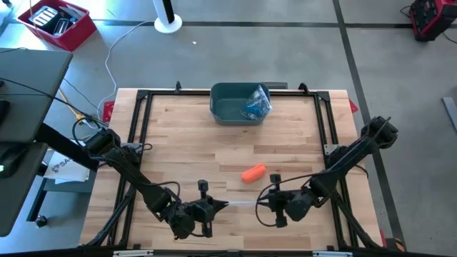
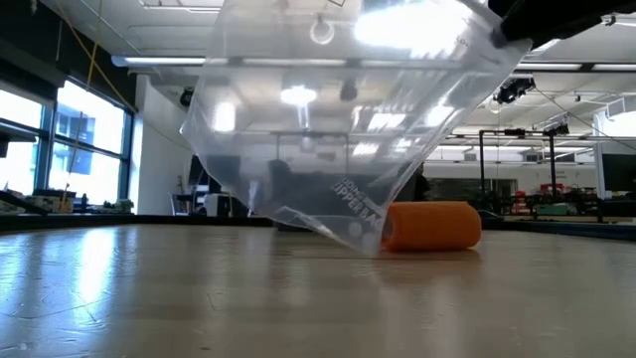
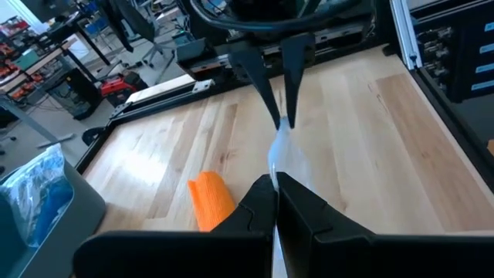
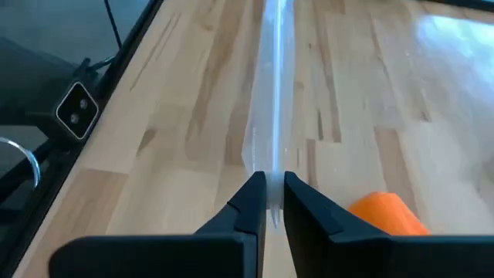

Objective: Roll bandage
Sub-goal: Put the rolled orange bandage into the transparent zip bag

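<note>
We note the wooden table with its black frame rail, both arms reaching in over the left and right sides. At the far edge sits a grey-green bin holding a crumpled blue-printed packet.

Between the two grippers hangs a clear plastic zip bag, lifted off the wood; in the low view its lower corner dips almost to the table, just in front of the roll. From above we see it only as a thin pale strip (edge-on) running from one gripper to the other.

The left gripper sits near the front edge, left of centre. Its fingers are closed tight on one end of the bag. The right gripper faces it from the right, fingers pinched together on the opposite end of the bag.

The orange bandage roll lies on its side on the table, behind the stretched bag and slightly towards the right gripper, free of both grippers. It appears wound up as a short cylinder. We cannot tell whether the bag's corner touches it.
</note>
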Tool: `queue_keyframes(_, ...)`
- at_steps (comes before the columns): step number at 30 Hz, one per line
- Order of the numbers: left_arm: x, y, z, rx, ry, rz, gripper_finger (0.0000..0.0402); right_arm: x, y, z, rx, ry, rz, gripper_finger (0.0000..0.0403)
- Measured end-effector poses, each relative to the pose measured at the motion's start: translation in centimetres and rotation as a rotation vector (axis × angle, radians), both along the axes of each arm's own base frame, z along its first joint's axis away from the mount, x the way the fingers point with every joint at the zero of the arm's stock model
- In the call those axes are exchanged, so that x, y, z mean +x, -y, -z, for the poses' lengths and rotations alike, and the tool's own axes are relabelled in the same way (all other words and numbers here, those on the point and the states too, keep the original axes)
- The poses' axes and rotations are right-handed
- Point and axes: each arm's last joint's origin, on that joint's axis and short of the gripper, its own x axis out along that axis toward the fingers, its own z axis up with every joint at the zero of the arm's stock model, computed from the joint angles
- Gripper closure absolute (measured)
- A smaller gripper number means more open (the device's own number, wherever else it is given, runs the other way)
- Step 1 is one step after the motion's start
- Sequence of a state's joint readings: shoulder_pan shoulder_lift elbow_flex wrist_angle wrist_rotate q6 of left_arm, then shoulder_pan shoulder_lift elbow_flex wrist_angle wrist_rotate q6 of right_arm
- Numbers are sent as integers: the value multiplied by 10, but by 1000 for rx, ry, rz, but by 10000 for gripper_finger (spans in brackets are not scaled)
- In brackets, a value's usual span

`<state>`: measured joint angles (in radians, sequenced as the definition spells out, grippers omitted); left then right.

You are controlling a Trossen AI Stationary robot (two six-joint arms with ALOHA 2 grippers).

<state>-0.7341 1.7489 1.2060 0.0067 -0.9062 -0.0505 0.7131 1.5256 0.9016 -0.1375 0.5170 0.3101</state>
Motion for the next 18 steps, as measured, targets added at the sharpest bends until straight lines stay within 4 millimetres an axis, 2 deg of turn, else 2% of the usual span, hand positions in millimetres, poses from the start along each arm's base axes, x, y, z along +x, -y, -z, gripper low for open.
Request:
queue_keyframes(7, 0, 0, 0, -3, -1, 5, 401, -3, -1, -15, 19, 74, -38, 362)
queue_keyframes(12, 0, 0, 0, -3, -2, 7, 401, 10, 0, -27, 71, 204, -34, 308)
queue_keyframes(18, 0, 0, 0, -6, -5, 13, 401, 24, 17, -28, 83, 225, 42, 256)
